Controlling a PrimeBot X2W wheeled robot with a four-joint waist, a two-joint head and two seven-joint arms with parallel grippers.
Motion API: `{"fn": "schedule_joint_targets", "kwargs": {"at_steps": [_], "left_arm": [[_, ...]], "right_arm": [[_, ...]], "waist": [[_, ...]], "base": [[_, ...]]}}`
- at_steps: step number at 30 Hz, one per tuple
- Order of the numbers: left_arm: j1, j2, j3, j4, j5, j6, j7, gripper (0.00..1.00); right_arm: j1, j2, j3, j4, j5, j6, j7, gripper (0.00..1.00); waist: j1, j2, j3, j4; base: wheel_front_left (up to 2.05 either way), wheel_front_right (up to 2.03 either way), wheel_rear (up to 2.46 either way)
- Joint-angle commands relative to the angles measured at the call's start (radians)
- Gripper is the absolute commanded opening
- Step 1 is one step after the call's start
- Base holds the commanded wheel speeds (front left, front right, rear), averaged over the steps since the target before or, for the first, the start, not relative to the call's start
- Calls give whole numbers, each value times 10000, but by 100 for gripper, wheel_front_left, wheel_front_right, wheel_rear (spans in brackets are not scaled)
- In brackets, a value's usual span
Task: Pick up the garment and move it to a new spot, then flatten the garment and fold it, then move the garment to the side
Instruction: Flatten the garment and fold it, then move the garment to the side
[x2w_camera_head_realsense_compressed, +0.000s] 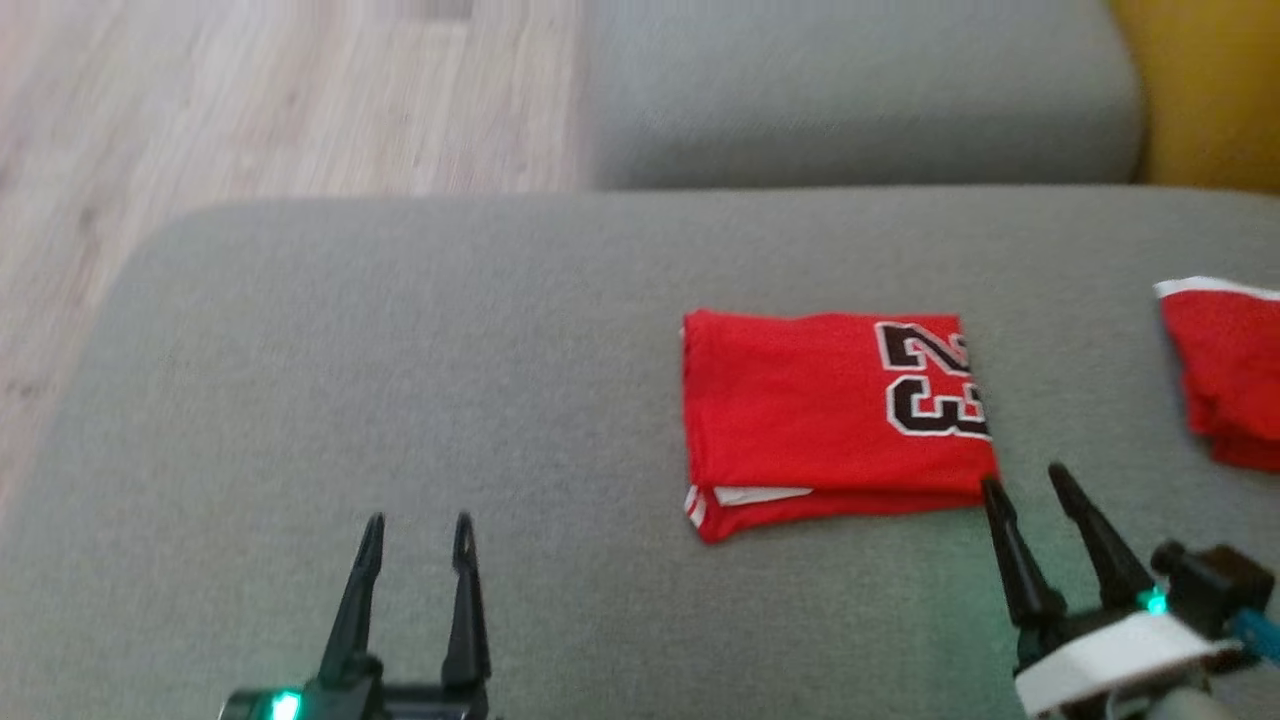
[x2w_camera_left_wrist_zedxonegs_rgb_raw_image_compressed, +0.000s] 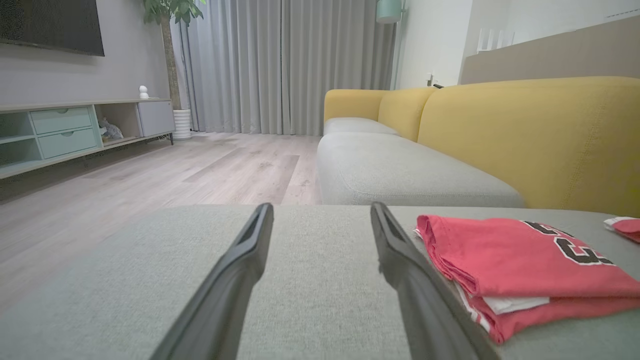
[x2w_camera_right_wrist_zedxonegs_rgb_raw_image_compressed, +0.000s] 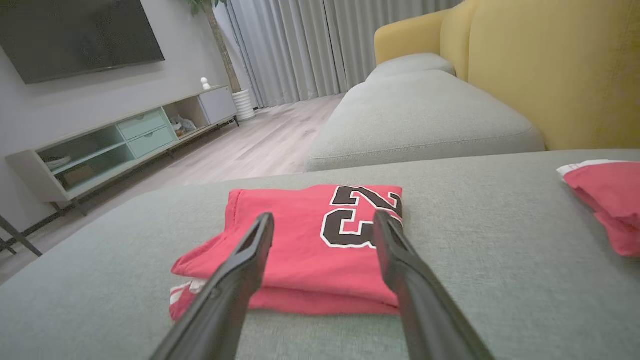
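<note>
Red jersey cloth, folded into a neat rectangle, is the garment (x2w_camera_head_realsense_compressed: 820, 410). It lies flat on the grey sofa cushion (x2w_camera_head_realsense_compressed: 400, 350), right of centre in the head view, with a black-and-white number on its right side and white and striped trim showing at the near edge. The right claw (x2w_camera_head_realsense_compressed: 1024, 478) has its two dark fingers spread apart and nothing between them. Its tips are right at the garment's near right corner; whether they touch the cloth I cannot tell. In the right wrist view they point over the near edge of the fold. The left claw (x2w_camera_head_realsense_compressed: 418, 522) is also spread wide and empty, over bare cushion well to the left of the garment. A second red garment (x2w_camera_head_realsense_compressed: 1230, 370) with a thin white edge lies apart at the far right. A yellow backrest (x2w_camera_left_wrist_zedxonegs_rgb_raw_image_compressed: 525, 135) rises beyond the cushion, and pale wood floor (x2w_camera_head_realsense_compressed: 200, 100) lies to the left
</note>
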Motion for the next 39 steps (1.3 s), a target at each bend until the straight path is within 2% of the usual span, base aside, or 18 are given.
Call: {"fn": "schedule_joint_targets", "kwargs": {"at_steps": [1,8,17,26,39], "left_arm": [[-213,-58,395,-244,-43,-19,-51,100],[332,-62,754,97,-33,-218,-51,100],[526,-65,939,370,106,-413,-51,100],[595,-68,1018,482,194,-473,-51,100],[602,-69,900,443,163,-346,-51,100]], "right_arm": [[-225,-89,-4,-301,-237,-7,-128,100],[592,689,-642,-422,-1092,-7,-133,100],[957,1095,-914,-486,-1389,-7,-134,100],[1077,1290,-987,-545,-1558,-7,-135,100],[975,1199,-1039,-365,-1841,-7,-135,100]], "waist": [[3,-1,-379,-226],[3,-1,-829,-318],[3,-1,-985,-294],[3,-1,-976,-330],[3,-1,-656,-481]], "base": [[0,0,0],[0,0,0],[0,0,0],[0,0,0],[0,0,0]]}}
